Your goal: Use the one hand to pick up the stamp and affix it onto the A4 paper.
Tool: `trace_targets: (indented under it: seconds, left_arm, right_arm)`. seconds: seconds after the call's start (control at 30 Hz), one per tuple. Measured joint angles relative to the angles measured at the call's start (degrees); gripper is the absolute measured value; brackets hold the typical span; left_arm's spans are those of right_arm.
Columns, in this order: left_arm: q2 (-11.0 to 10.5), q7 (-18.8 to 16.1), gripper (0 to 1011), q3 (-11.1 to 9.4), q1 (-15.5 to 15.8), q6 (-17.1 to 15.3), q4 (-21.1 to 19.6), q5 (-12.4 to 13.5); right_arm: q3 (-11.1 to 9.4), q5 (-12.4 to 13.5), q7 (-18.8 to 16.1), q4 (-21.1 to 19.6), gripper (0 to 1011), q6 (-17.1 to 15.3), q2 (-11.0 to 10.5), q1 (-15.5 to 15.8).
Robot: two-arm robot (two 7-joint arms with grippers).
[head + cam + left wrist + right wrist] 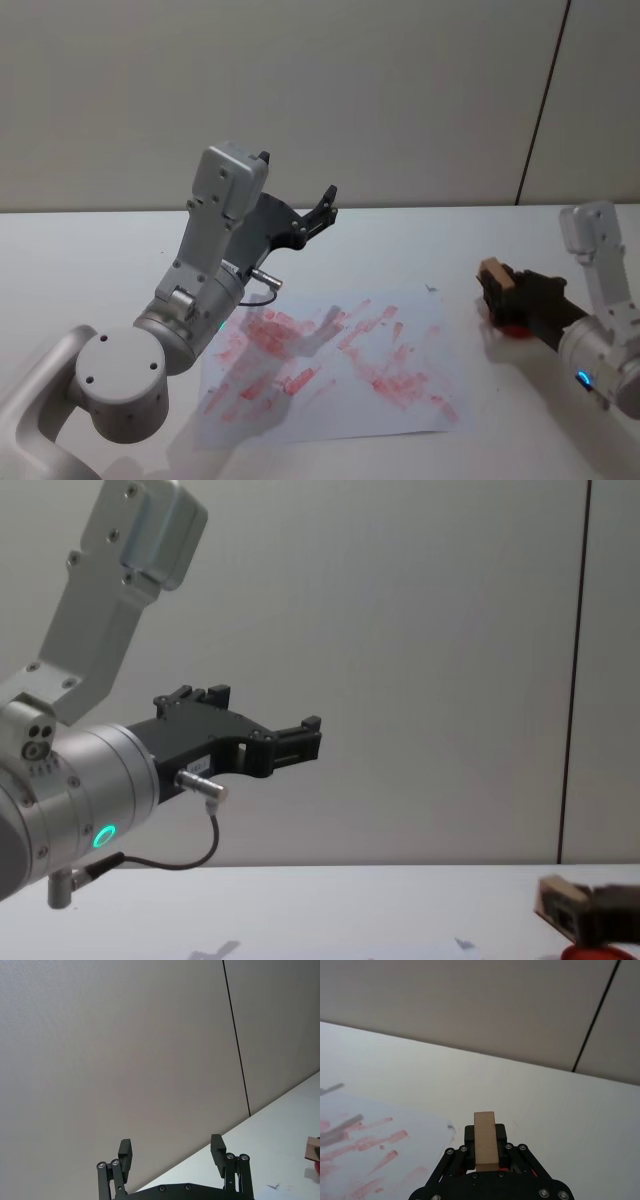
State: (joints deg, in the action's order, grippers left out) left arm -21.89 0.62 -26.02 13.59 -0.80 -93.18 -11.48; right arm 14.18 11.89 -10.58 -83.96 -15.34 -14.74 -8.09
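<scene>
Right hand [499, 290]: pinching the stamp [485, 1139], low near the worktop's right edge, above a red pad [512, 328].
A4 paper [330, 415]: flat at mid-worktop, crowded with red prints; stamp just off its right side.
Advice: carry leftward to a bare patch, keep the face level, press straight down.
Left hand [297, 178]: fingers spread, raised, idle.

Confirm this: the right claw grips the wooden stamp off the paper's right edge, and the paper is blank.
Not quite. The right claw grips the stamp off the A4 paper's right edge, but the paper is covered in red marks, as the head view shows.
</scene>
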Motion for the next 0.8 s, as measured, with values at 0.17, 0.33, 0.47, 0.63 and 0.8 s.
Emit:
trace_targets:
  seconds: [0.17, 0.33, 0.47, 0.63, 0.8]
  left_arm:
    - [0.0, 0.0, 1001, 0.0, 0.0, 0.0, 0.0, 0.0]
    - [0.0, 0.0, 1001, 0.0, 0.0, 0.0, 0.0, 0.0]
    - [0.0, 0.0, 1001, 0.0, 0.0, 0.0, 0.0, 0.0]
    - [0.0, 0.0, 1001, 0.0, 0.0, 0.0, 0.0, 0.0]
    - [0.0, 0.0, 1002, 0.0, 0.0, 0.0, 0.0, 0.0]
  right_arm:
    - [0.44, 0.5, -2.54, -0.72, 220, 1.64, 0.48, -0.56]
    - [1.13, 1.03, -5.43, -1.23, 220, 2.18, 1.14, -1.14]
    - [1.62, 1.22, -7.19, -1.36, 220, 2.1, 1.55, -1.48]
    - [2.5, 1.36, -10.62, -1.26, 220, 0.66, 2.19, -2.08]
    - [3.31, 0.91, -13.01, -0.6, 220, -1.15, 2.6, -2.51]
